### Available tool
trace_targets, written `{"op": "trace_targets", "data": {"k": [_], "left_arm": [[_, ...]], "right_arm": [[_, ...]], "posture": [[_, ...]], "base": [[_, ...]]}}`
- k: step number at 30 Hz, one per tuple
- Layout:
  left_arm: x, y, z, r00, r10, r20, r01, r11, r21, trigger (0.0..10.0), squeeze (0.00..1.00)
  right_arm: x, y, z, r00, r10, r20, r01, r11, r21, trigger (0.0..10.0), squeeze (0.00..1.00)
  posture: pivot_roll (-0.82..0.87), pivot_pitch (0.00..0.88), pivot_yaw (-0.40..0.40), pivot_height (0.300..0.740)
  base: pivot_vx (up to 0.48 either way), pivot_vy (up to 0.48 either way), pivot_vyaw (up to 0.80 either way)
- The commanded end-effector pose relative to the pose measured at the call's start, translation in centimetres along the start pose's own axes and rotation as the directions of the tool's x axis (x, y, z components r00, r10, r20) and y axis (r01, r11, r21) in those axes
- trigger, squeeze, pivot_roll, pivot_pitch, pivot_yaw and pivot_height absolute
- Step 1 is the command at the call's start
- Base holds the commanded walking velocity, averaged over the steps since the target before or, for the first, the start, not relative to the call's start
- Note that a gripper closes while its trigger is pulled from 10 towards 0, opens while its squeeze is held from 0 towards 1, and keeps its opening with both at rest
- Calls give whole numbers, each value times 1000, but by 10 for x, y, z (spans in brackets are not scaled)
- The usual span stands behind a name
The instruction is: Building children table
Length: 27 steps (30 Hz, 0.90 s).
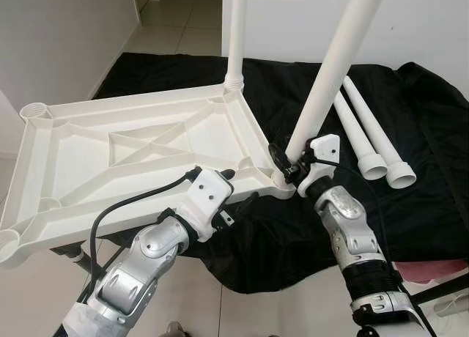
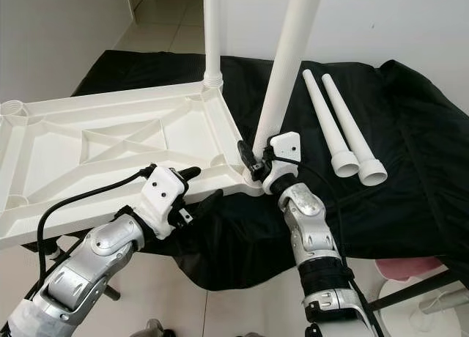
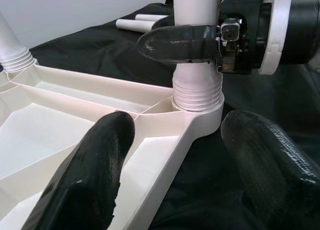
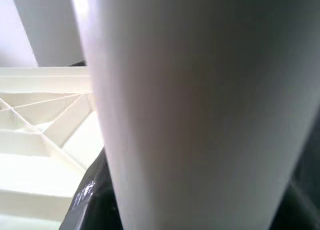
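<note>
Black cloth [image 1: 410,124] under tabletop [image 1: 132,154], tiled floor [image 1: 176,22]

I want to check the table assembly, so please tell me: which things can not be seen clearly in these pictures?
- How deep the held leg sits in its corner socket: the threads hide it in the left wrist view.
- Tops of both standing legs: cut off by the upper edge in the eye views.
- Right gripper: in the right wrist view the leg hides its fingers.
- Near-left corner of the tabletop: cut off by the left edge.
- What supports the tabletop: hidden beneath it.
</note>
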State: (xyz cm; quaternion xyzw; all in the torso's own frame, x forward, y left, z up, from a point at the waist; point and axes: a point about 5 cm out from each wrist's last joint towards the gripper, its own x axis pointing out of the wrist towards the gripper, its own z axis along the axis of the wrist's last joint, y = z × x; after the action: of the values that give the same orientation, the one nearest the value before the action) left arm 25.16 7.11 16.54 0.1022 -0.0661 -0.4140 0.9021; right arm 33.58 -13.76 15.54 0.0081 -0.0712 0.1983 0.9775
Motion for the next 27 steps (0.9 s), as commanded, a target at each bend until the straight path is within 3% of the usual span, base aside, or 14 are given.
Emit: {"op": "trace_targets", "data": {"k": [1,8,16,19,27], "left_arm": [[0,-7,3,995,-102,3,102,995,7,10000,0],[-1,-7,3,995,-100,2,100,995,6,10000,0],[-1,-7,3,995,-99,1,99,995,6,10000,0],[-1,-7,3,995,-95,1,95,995,4,10000,0],[0,-6,3,996,-89,4,89,996,0,10000,0]], "right_arm": [[-12,-2,-40,978,-39,-205,61,993,101,10000,0],[-12,-8,-42,968,-78,-238,115,982,146,10000,0],[-13,-6,-39,973,-67,-219,86,993,79,10000,0],[-15,5,-33,988,-30,-151,33,999,18,10000,0],[-12,19,-27,987,-128,-94,134,989,61,10000,0]], "posture": [[80,101,-11,740],[77,107,-10,740],[74,112,-10,740],[71,117,-11,740],[63,119,-13,740]], "base": [[0,0,0],[0,0,0],[0,0,0],[0,0,0],[0,0,0]]}}
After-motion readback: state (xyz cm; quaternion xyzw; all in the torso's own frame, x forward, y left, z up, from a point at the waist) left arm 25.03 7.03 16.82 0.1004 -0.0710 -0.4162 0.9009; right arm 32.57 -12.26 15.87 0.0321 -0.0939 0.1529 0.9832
